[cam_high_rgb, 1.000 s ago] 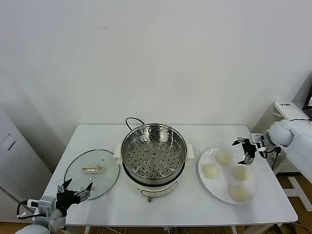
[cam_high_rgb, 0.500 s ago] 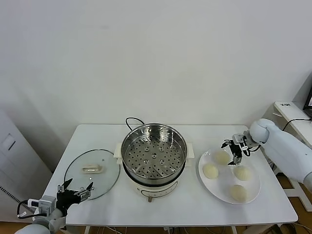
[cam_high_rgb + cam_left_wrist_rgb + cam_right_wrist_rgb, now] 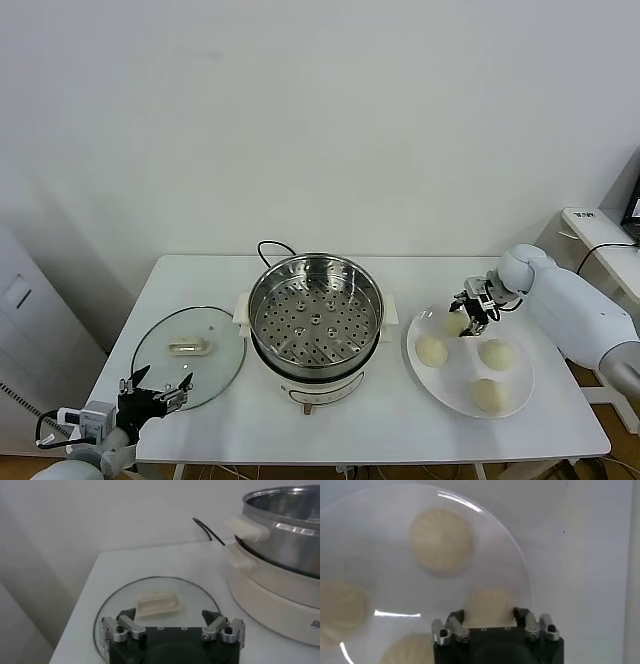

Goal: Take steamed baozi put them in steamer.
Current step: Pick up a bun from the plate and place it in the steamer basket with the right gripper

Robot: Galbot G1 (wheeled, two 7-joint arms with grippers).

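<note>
Your right tool (image 3: 468, 311) is closing, straddling the far baozi (image 3: 457, 323), near the plate (image 3: 516, 398) edge; left tool (image 3: 155, 389) open, parked.

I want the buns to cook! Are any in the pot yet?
Not yet. The lid is already off, but the steamer tray is bare. All four buns sit on the plate. The right gripper is closing on the back bun; the left gripper waits by the lid.
</note>
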